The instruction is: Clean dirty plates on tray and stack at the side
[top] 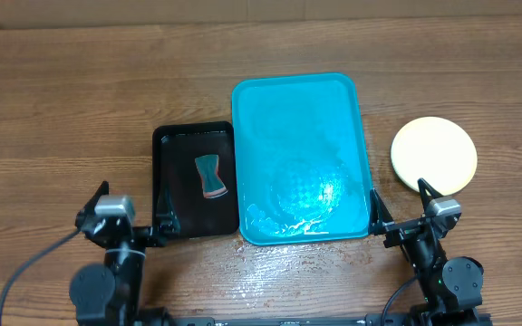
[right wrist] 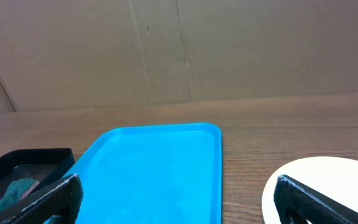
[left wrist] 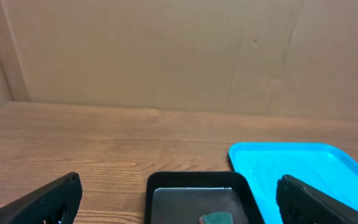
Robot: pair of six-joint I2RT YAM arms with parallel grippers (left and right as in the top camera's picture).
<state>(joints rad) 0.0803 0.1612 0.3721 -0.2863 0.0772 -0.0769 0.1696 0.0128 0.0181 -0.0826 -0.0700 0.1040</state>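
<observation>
The turquoise tray lies in the middle of the table, wet, with water pooled at its near end and no plate on it. It also shows in the left wrist view and the right wrist view. A pale yellow plate sits on the table to the right of the tray; its edge shows in the right wrist view. Whether other plates lie under it I cannot tell. No blue plate is in view. My left gripper is open and empty in front of the black tray. My right gripper is open and empty, between the tray's near right corner and the plate.
A smaller black tray lies against the turquoise tray's left side, with a teal and red sponge in it. The black tray and the sponge also show in the left wrist view. A cardboard wall stands behind the table.
</observation>
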